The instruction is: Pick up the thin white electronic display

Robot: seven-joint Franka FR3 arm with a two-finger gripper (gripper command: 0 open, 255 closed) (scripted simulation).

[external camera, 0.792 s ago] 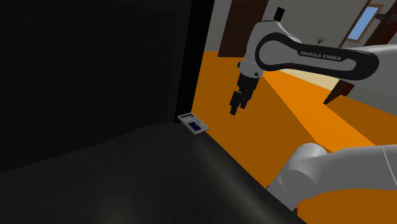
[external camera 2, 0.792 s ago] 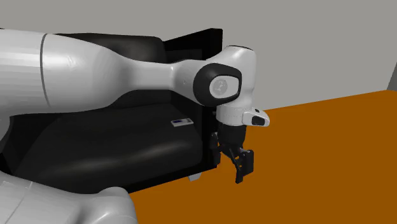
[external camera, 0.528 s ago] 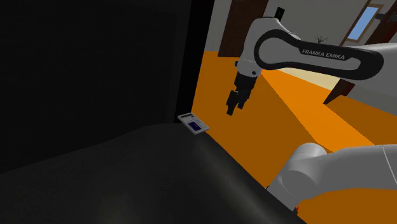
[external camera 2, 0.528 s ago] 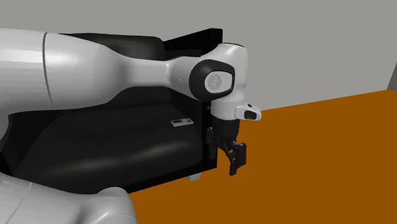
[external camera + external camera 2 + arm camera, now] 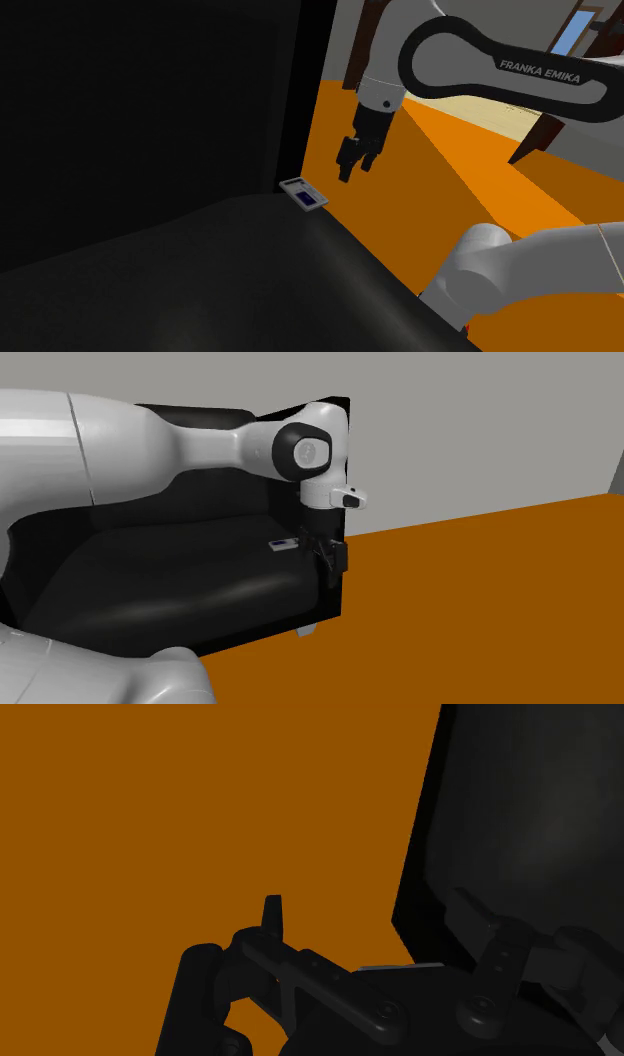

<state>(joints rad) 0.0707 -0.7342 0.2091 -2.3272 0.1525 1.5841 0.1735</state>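
Note:
The thin white display with a small blue screen lies flat on the black sofa seat, close to the sofa's tall side panel. It also appears as a small white slab in the second exterior view. My black gripper hangs over the orange floor, a little to the shoulder view's right of the display and above it. In the second exterior view the gripper sits right at the panel's outer edge. The wrist view has the gripper open, fingers apart, nothing between them.
The sofa's upright black side panel stands behind gripper and display. Orange floor spreads beyond the sofa. A grey wall is behind; a dark door and a window lie far off. My own elbow fills the lower right.
The gripper has moved toward the sofa and up, from out over the floor to the side panel's edge. It stays open. The display has not moved.

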